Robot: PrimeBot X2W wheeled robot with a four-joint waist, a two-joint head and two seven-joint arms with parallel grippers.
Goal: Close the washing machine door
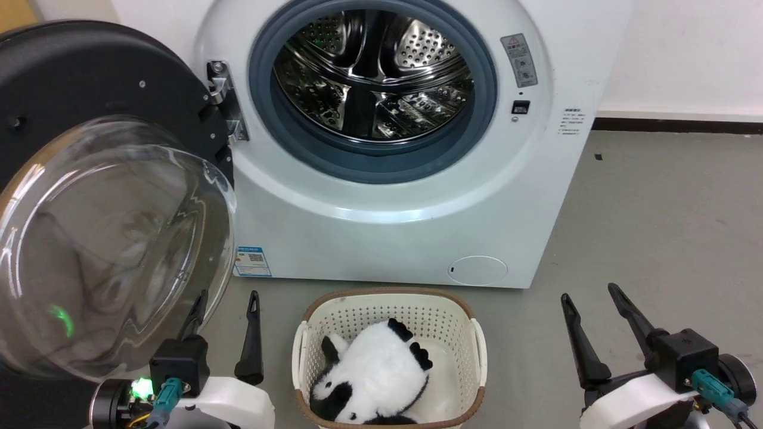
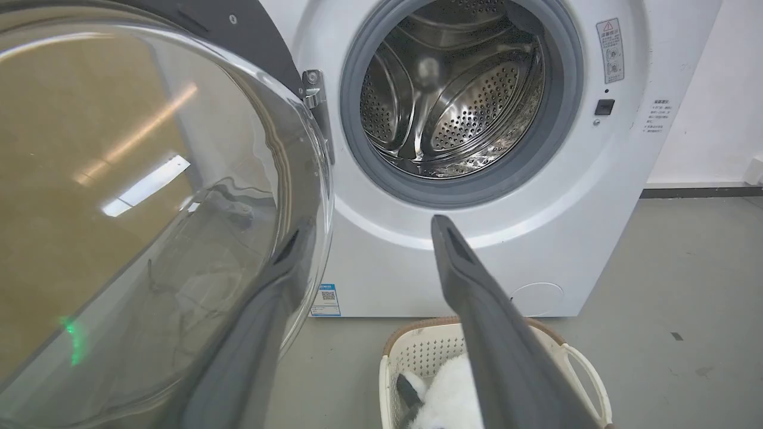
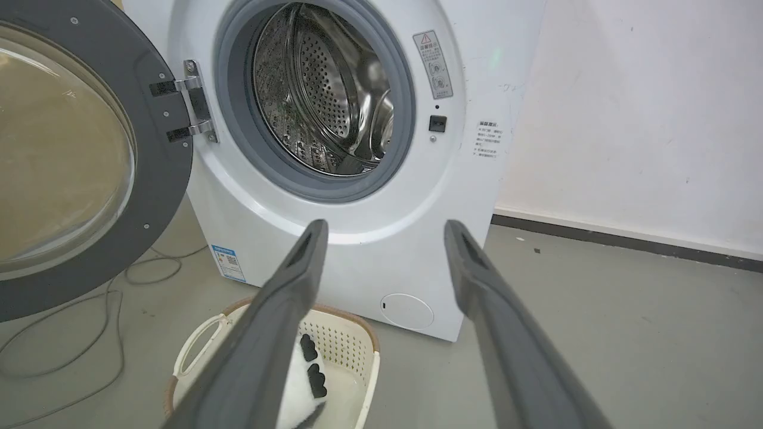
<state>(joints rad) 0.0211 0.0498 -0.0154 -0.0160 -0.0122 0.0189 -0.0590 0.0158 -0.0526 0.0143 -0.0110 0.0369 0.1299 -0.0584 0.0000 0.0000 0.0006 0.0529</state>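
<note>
A grey concrete floor and a white wall frame the scene. At far left the washing machine door stands swung wide on its hinge, its clear glass bowl bulging toward the robot. The left gripper sits low at the bowl's lower edge with its fingers apart. One finger is seen through the glass, and I cannot tell whether it touches. That spot looks chosen for pushing the door round. To the right, the washing machine shows its steel drum open and unobstructed. On the floor in front stands a white basket holding a panda toy, low enough, I judge, to miss the door's swing. At far right the right gripper hangs spread and empty.
</note>
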